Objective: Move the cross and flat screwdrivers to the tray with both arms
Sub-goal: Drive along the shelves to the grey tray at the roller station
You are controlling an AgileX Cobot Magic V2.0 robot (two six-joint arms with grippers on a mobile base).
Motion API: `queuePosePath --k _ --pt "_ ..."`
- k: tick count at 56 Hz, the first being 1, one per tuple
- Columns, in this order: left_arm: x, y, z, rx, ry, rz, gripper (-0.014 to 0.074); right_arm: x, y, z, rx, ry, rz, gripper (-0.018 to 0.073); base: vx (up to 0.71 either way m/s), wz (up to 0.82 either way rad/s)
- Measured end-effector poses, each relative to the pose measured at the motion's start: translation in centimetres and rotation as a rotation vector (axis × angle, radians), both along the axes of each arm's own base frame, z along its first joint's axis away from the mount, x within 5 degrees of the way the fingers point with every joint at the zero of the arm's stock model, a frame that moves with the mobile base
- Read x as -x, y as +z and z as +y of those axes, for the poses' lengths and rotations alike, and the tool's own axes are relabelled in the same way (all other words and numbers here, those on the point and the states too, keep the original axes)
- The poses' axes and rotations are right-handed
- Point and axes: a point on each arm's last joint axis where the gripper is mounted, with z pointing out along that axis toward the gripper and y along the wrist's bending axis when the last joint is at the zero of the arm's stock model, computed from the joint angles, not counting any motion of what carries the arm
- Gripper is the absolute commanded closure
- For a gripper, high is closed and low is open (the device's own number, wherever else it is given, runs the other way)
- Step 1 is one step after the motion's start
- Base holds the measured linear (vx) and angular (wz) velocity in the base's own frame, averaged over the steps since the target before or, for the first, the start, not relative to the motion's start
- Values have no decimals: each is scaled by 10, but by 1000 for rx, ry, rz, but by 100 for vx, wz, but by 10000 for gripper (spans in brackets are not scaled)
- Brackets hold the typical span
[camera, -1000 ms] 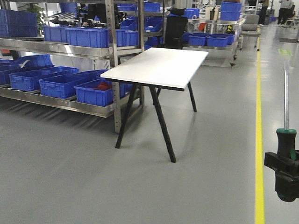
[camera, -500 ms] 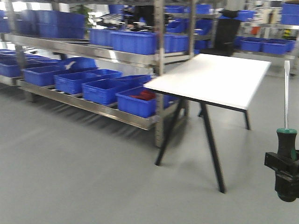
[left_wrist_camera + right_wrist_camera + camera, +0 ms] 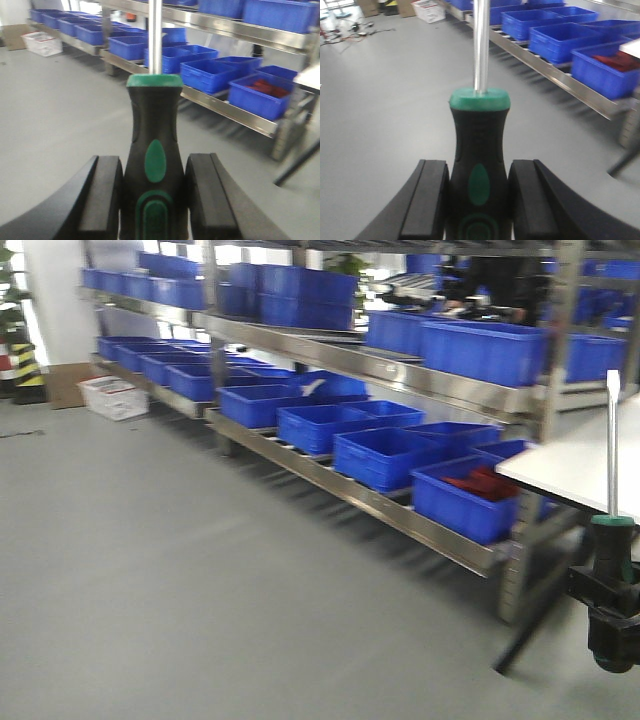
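Both screwdrivers are held upright by their black-and-green handles. In the left wrist view my left gripper [image 3: 154,167] is shut on one screwdriver [image 3: 154,125], whose steel shaft runs out of the top of the frame. My right gripper [image 3: 479,172] is shut on the other screwdriver [image 3: 480,135] in the same way. At the right edge of the front view, the right gripper [image 3: 610,605] shows with its screwdriver [image 3: 612,450], whose tip looks flat. The left gripper does not show in the front view. The tray is out of view.
A long steel rack [image 3: 340,485] loaded with blue bins [image 3: 385,455] runs across the back. A white table [image 3: 590,475] corner with a black leg sits at the right edge. A white crate [image 3: 112,397] and a striped post [image 3: 22,365] stand far left on the grey floor.
The front view has swung left: the white table slid from centre to the right edge, and the rack of blue bins now fills the view. Both grippers still hold their screwdrivers.
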Motion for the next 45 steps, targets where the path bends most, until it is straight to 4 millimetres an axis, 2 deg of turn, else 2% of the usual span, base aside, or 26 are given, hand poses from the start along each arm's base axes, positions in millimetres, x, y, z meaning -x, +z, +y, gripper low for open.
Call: queuePosePath --k 45 --pt "0 0 0 0 0 0 599 0 0 0 0 0 0 567 57 51"
